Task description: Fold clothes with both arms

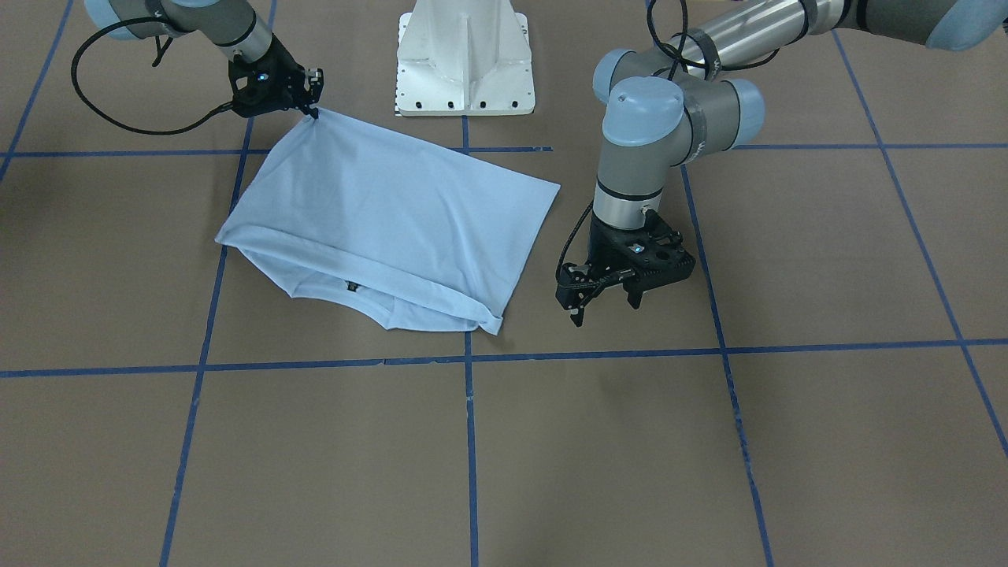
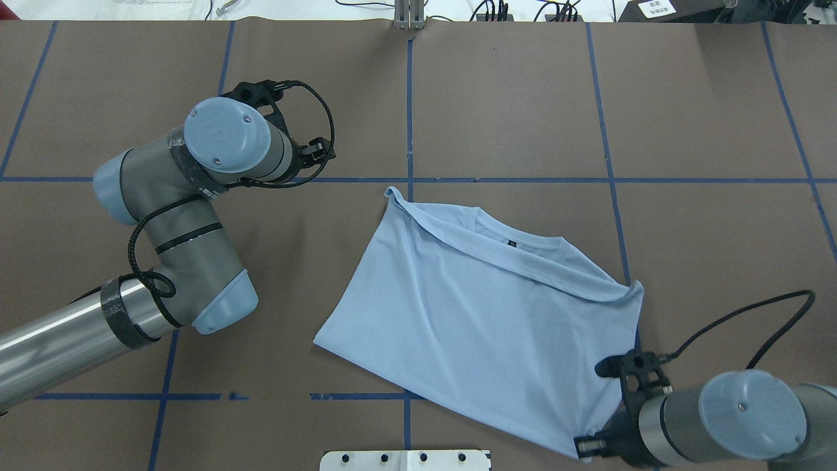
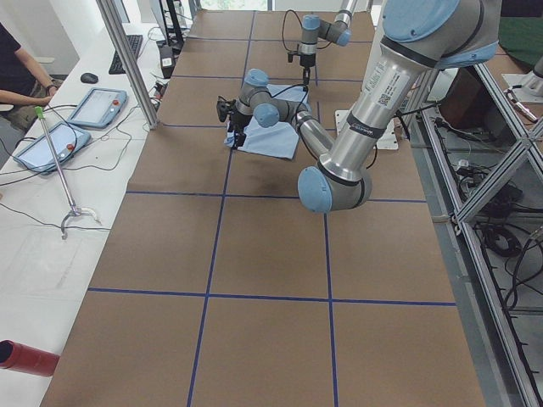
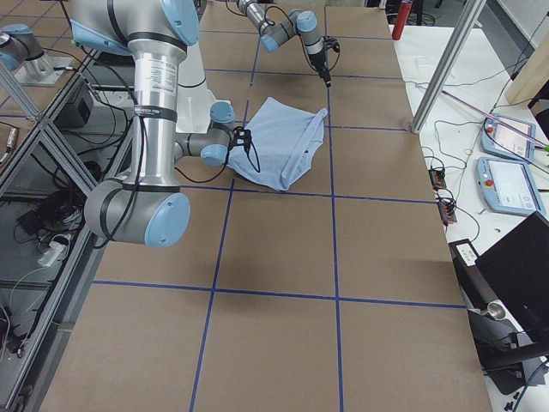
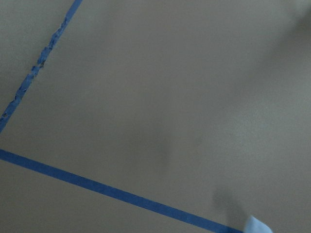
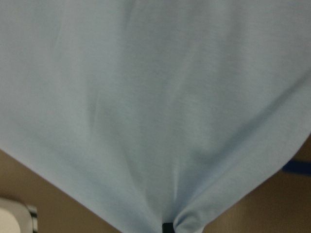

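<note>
Gripping the T-shirt (image 1: 378,205) corner: right pincer (image 1: 313,112); left pincer (image 1: 605,309) apart.

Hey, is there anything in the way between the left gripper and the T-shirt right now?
Nothing visible. Only bare table lies between the open left gripper and the nearest edge of the T-shirt. The right gripper pinches the opposite corner, well off that path.
</note>
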{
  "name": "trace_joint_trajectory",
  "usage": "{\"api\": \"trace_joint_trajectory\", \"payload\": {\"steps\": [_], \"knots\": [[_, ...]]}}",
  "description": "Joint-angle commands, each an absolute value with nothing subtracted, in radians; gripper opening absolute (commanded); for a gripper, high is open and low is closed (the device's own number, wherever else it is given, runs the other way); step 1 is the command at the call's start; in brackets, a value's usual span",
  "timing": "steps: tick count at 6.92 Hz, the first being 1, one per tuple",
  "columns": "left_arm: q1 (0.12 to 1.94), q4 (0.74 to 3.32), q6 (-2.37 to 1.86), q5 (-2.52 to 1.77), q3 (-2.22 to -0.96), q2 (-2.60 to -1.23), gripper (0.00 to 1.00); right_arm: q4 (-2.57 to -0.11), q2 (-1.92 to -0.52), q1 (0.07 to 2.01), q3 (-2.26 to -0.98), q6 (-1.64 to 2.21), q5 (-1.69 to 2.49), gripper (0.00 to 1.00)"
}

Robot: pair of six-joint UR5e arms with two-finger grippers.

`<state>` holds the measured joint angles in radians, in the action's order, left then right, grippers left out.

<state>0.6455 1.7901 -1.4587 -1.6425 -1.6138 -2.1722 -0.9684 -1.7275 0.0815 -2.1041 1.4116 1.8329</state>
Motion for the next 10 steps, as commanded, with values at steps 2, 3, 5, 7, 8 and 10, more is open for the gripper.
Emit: {"api": "trace_joint_trajectory", "payload": {"steps": [2, 3, 5, 7, 8, 10], "knots": [[0.623, 1.784, -1.46, -1.649, -1.667, -2.161, 1.0, -0.963, -1.74, -0.043, -2.129, 1.411, 1.743, 1.0], [0.615, 1.784, -1.46, -1.707, -1.731, -2.116, 1.0, -0.96, -1.74, -0.008, -2.14, 1.411, 1.676, 1.0], [0.583, 1.782, -1.541, -1.805, -1.871, -2.001, 1.0, -0.959, -1.659, 0.137, -2.177, 1.411, 1.661, 1.0], [0.412, 1.787, -1.873, -1.798, -1.875, -2.0, 0.99, -0.959, -1.631, 0.291, -2.183, 1.401, 1.664, 1.0], [0.331, 1.786, -2.014, -1.783, -1.875, -1.994, 0.98, -0.969, -1.582, 0.332, -2.174, 1.401, 1.664, 1.0], [0.265, 1.781, -2.098, -1.707, -1.861, -1.993, 0.94, -0.969, -1.575, 0.348, -2.154, 1.399, 1.657, 1.0]]}}
